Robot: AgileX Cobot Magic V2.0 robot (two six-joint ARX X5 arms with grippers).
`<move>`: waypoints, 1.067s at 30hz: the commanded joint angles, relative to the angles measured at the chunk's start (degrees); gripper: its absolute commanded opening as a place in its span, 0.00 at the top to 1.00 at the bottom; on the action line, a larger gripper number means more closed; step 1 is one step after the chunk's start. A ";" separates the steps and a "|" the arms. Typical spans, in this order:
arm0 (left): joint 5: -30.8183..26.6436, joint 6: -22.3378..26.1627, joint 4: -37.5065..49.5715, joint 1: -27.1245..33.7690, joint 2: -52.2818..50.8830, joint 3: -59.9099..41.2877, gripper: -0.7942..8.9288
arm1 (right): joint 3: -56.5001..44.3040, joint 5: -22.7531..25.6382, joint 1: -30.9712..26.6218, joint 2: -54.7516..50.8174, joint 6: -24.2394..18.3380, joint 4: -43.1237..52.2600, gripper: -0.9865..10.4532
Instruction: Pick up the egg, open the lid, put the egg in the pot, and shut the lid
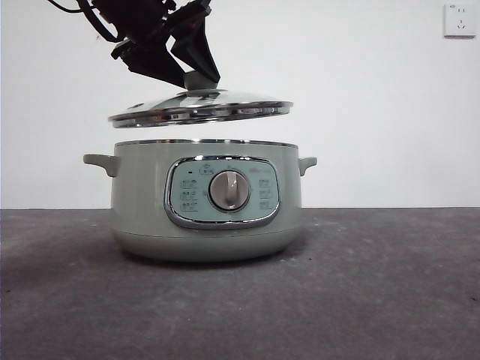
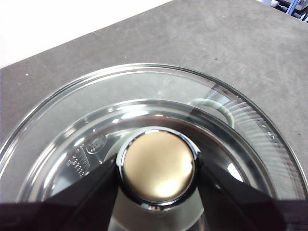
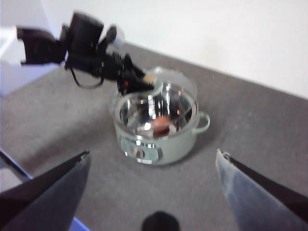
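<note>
The sage-green pot (image 1: 206,225) stands mid-table with its dial facing the front camera. My left gripper (image 1: 196,79) is shut on the knob (image 2: 158,166) of the glass lid (image 1: 202,109) and holds the lid slightly tilted, a little above the pot's rim. In the right wrist view the reddish-brown egg (image 3: 162,123) lies inside the pot (image 3: 163,144), under the raised lid (image 3: 173,79). My right gripper (image 3: 153,154) is open and empty, high above the table and well back from the pot.
The dark grey table (image 1: 375,285) stretches around the pot. A white wall with a socket (image 1: 459,20) stands behind. One pot handle (image 2: 211,103) shows through the lid glass in the left wrist view.
</note>
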 commanded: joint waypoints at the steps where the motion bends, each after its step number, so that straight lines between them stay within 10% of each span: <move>1: 0.20 -0.31 2.23 -0.22 0.90 0.57 0.93 | -3.23 0.46 0.02 -0.55 0.92 -1.36 0.53; 32: -0.15 -0.33 -0.37 -1.20 5.49 0.57 0.92 | -6.56 0.46 0.04 -0.96 0.92 -1.36 0.53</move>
